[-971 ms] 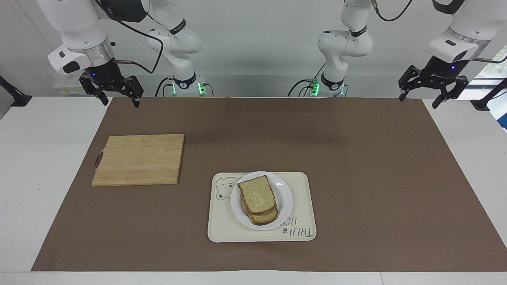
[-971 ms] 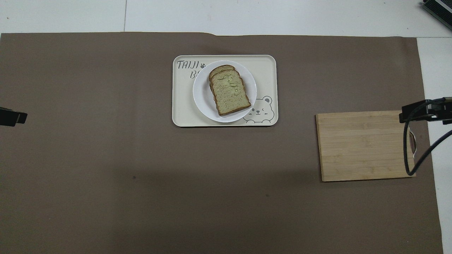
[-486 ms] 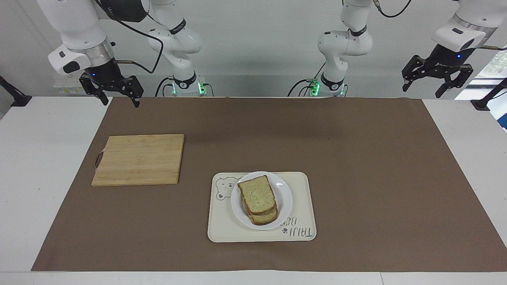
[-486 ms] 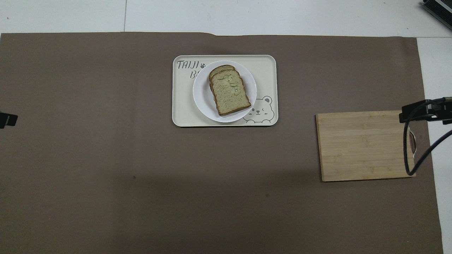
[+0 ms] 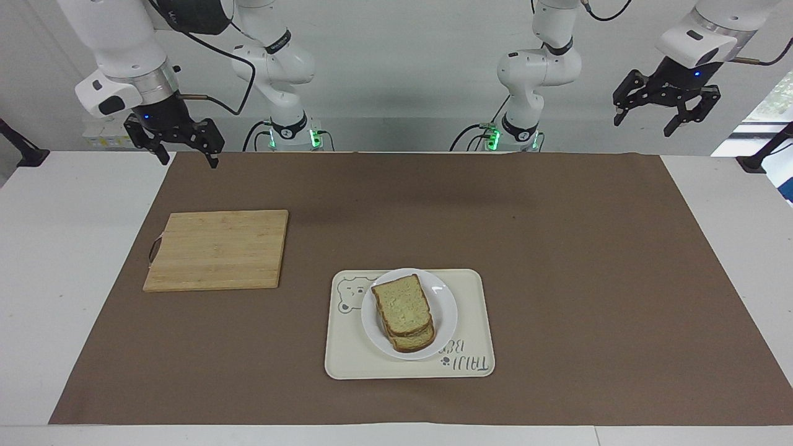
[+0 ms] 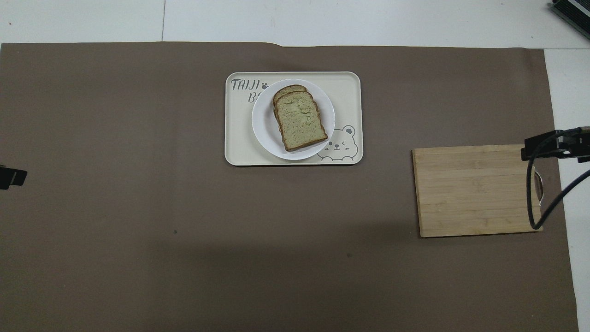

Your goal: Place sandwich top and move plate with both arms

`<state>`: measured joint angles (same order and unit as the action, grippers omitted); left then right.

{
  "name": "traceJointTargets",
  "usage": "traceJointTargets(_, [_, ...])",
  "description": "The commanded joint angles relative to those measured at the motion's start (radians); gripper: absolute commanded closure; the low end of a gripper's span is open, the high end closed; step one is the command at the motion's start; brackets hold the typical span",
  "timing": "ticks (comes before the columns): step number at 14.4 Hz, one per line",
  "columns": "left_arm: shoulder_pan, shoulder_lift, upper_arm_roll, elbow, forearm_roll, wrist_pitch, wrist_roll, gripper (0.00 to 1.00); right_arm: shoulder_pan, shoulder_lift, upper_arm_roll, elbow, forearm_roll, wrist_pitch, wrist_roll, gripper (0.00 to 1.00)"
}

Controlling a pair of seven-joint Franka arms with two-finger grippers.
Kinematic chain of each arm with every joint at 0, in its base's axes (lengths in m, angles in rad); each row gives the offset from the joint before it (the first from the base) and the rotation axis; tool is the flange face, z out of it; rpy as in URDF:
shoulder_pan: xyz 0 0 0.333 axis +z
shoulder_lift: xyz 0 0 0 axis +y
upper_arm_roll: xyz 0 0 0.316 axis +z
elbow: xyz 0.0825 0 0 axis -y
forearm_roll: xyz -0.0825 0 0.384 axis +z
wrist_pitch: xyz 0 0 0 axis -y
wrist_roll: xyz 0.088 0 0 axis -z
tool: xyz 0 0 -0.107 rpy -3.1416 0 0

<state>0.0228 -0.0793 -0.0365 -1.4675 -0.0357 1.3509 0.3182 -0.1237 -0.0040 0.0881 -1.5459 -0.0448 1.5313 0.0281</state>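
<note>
View from my remote station. The sandwich top lies flat on a second slice of bread, slightly offset so that the lower slice's crust shows at one edge; the stack rests on the plate, a round white dish with a raised rim. The plate sits on the tray, a cream rectangle printed with a bear's face and lettering, which lies on the brown mat toward the middle of the table. In the overhead view the top slice covers most of the lower one, and the plate overlaps the bear print on the tray.

My right gripper hangs over the mat's edge at the right arm's end of the table; its two fingers are spread apart with nothing between them. The cutting board, bare wood with a handle slot, lies on the mat nearer to these fingertips than the tray does, though well apart from them.

My left gripper is raised at the left arm's end of the table, over the mat's left end; its fingers are likewise spread and carry nothing. The plate and the sandwich top are well apart from both pairs of fingertips, roughly between the two. I see neither gripper touching any object.
</note>
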Motion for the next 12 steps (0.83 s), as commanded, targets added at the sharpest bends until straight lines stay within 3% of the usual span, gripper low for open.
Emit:
traceJointTargets(1, [0.022, -0.004, -0.013, -0.001, 0.022, -0.023, -0.010, 0.00, -0.002, -0.001, 0.007, 0.000, -0.012, -0.002, 0.010, 0.00])
traceJointTargets(5, [0.020, 0.000, -0.014, -0.002, 0.020, 0.022, -0.129, 0.00, -0.002, -0.001, 0.007, 0.000, -0.012, -0.002, 0.010, 0.00])
traceJointTargets(12, [0.022, -0.002, -0.013, -0.004, 0.019, 0.031, -0.131, 0.00, -0.002, -0.001, 0.007, 0.000, -0.012, -0.002, 0.012, 0.00])
